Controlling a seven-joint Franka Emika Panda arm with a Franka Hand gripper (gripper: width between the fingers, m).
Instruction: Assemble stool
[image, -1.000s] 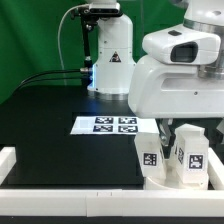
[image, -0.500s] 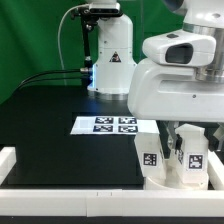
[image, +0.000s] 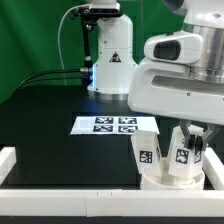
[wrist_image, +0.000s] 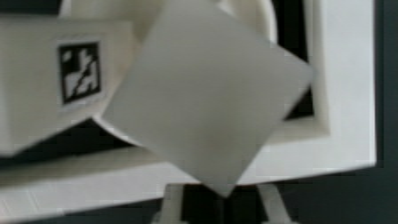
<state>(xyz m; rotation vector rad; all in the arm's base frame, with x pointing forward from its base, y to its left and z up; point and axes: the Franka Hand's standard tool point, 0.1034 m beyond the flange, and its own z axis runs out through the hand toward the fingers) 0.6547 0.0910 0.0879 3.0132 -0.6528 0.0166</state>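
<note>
The stool's round white seat (image: 172, 178) lies at the exterior view's lower right, against the front rail. Two white tagged legs stand on it: one (image: 147, 152) free, the other (image: 186, 156) under my gripper (image: 193, 138). My fingers are shut at a corner of that leg. In the wrist view this leg (wrist_image: 205, 95) fills the middle as a white diamond. Its lower corner sits between my gripper's fingertips (wrist_image: 217, 205), which stand close on either side. The other tagged leg (wrist_image: 63, 75) shows beside it. The gripper looks shut on the leg.
The marker board (image: 115, 124) lies on the black table, just behind the seat. White border rails run along the front (image: 60, 198) and the exterior view's left (image: 8, 160). The arm's white base (image: 108, 60) stands at the back, with black cables.
The wrist and hand have turned and shifted slightly. The seat and both legs now sit a little further to the exterior view's left, with their tags at a different angle.
</note>
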